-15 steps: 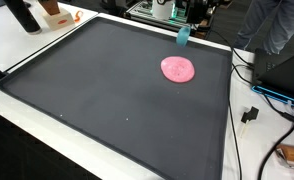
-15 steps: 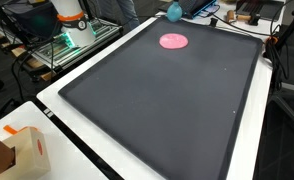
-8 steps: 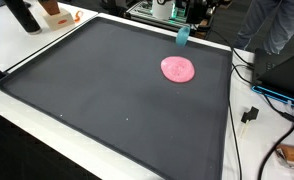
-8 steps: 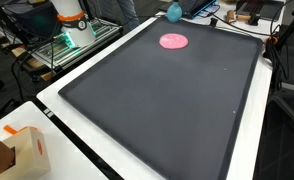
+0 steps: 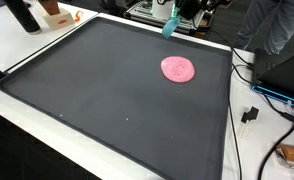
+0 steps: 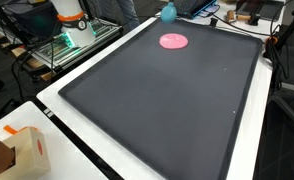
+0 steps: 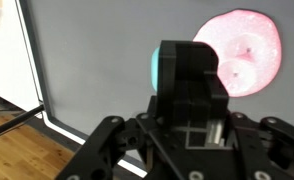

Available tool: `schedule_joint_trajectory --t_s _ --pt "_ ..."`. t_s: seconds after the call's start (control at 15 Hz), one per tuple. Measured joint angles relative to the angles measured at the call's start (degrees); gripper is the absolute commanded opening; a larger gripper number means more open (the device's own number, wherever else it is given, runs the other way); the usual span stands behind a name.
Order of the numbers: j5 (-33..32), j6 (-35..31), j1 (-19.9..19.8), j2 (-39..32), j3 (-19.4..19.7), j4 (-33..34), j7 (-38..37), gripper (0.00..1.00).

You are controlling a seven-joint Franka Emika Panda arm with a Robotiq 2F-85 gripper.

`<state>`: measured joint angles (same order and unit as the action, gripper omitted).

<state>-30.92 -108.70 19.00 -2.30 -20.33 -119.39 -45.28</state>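
My gripper (image 5: 173, 20) is at the far edge of the black mat (image 5: 117, 90), shut on a small teal object (image 5: 169, 25) and holding it well above the mat's rim. In the wrist view the black fingers (image 7: 187, 70) cover most of the teal object (image 7: 156, 68); only its left edge shows. A flat pink disc (image 5: 177, 68) lies on the mat a short way in front of the gripper. It also shows in an exterior view (image 6: 173, 41) and in the wrist view (image 7: 243, 50). The teal object shows in an exterior view (image 6: 168, 12) at the mat's far edge.
The mat lies on a white table (image 6: 62, 135). A cardboard box (image 6: 22, 152) stands at a near corner. Cables and a small plug (image 5: 249, 115) lie beside the mat. A person (image 5: 277, 25) stands at the far side. A white and orange device (image 6: 71, 18) stands off the table.
The gripper has turned with the teal object at the mat's far edge, barely moving from its place. The disc has not moved.
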Motion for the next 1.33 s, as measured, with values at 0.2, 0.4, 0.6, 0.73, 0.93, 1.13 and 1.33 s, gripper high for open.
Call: schedule_joint_trajectory --t_s 0.2,0.4,0.6,0.73,0.93,1.13,1.33 --pt "-5.0 6.4 2.8 -3.6 -0.7 2.8 -9.8 0.26" --pt "-9.3 11.2 5.1 -8.2 -0.6 5.5 -18.9 0.26" --pt "-11.0 15.3 6.8 -12.8 -0.1 8.2 -25.8 0.26" --pt "-11.0 17.8 7.6 -15.4 0.5 10.1 -29.3 0.26" --pt "-11.0 22.0 8.8 -18.9 1.3 13.0 -32.3 0.26" --pt "-11.0 25.7 9.9 -22.0 2.0 15.8 -33.9 0.26" --pt "-11.0 28.1 10.8 -24.7 2.7 18.1 -35.1 0.26"
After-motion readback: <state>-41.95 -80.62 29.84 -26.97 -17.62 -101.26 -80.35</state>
